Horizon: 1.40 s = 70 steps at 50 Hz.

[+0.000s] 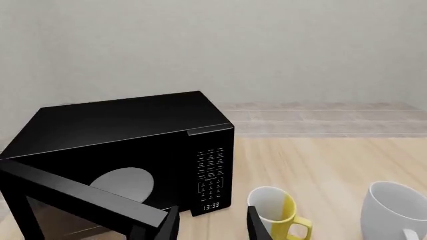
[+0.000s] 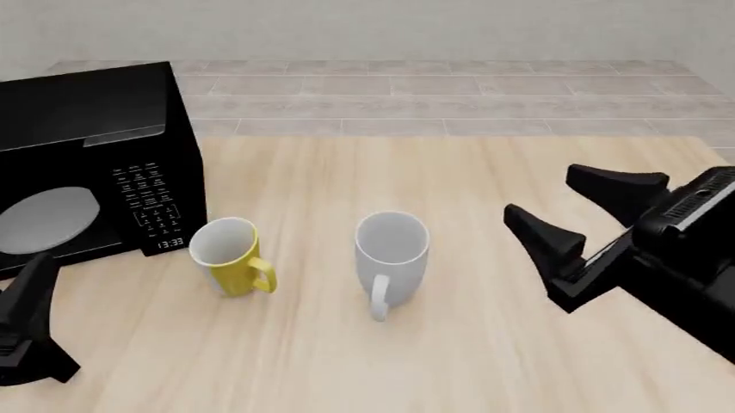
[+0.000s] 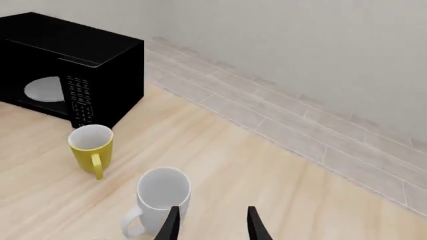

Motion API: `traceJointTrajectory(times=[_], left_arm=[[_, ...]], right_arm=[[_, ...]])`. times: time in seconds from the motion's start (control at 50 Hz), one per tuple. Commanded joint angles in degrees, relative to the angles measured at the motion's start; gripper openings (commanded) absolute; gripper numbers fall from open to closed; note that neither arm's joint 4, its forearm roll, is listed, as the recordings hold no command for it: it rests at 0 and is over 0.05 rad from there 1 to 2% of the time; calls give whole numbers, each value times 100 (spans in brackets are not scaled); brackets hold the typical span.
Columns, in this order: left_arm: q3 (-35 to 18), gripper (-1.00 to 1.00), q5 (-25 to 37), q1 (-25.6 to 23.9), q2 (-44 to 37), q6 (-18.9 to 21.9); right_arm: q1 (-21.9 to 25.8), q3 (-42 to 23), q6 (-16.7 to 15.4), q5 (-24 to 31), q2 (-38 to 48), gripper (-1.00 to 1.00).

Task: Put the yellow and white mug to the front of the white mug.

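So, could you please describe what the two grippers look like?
Both are matte black. The right gripper has two wedge-shaped fingers tapering to points, on a blocky black body with a pale ribbed strip. The left gripper shows similar dark tapered fingers. No cables visible.

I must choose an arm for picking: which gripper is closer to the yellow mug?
Left. The left gripper sits just left of and below the yellow mug in the front view; the right gripper is beyond the white mug.

The microwave (image 1: 133,150) shows 13:33 on its clock display (image 1: 211,206), pale digits low on the black keypad panel (image 1: 212,175). Rows of tiny key labels sit above it, too small to read.
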<state>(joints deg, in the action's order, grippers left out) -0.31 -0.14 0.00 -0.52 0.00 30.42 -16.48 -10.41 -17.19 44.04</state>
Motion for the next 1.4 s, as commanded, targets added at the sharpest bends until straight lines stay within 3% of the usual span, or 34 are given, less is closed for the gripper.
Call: traceJointTrajectory(times=[0.02, 0.2, 0.4, 0.66, 0.74, 0.76, 0.8, 1.08, 1.12, 1.14, 1.16, 1.2, 1.3, 1.4], left_arm=[[0, 100, -1, 1, 2, -1], [1, 100, -1, -1, 0, -1], [0, 100, -1, -1, 1, -1], [1, 100, -1, -1, -2, -1], [1, 100, -1, 1, -1, 0], [0, 100, -1, 0, 1, 0], [1, 100, -1, 0, 0, 1], [0, 100, -1, 2, 2, -2], [0, 100, -1, 0, 2, -1], [0, 100, -1, 0, 2, -1], [0, 100, -1, 1, 1, -1], [1, 100, -1, 2, 0, 1], [1, 100, -1, 1, 0, -1], [1, 100, -1, 0, 0, 1]], right_arm=[[458, -727, -154, 1058, -132, 100], [1045, -1380, -255, 1135, 798, 100], [1753, -1904, -155, 969, 1781, 100], [2290, -2531, -301, 1068, 2644, 100], [2399, -2700, -275, 1154, 2854, 100], [2656, -2753, 37, 1198, 2729, 100], [2634, -2845, -107, 1271, 2876, 100], [2842, -3556, -119, 1734, 3599, 100], [2885, -3663, 171, 1802, 3644, 100], [2472, -3699, 362, 1793, 3683, 100], [2416, -3762, 444, 1817, 3724, 100], [2489, -3869, 285, 1930, 3867, 100], [2469, -4118, 363, 2139, 4018, 100], [2685, -4486, 774, 2519, 4366, 100]])
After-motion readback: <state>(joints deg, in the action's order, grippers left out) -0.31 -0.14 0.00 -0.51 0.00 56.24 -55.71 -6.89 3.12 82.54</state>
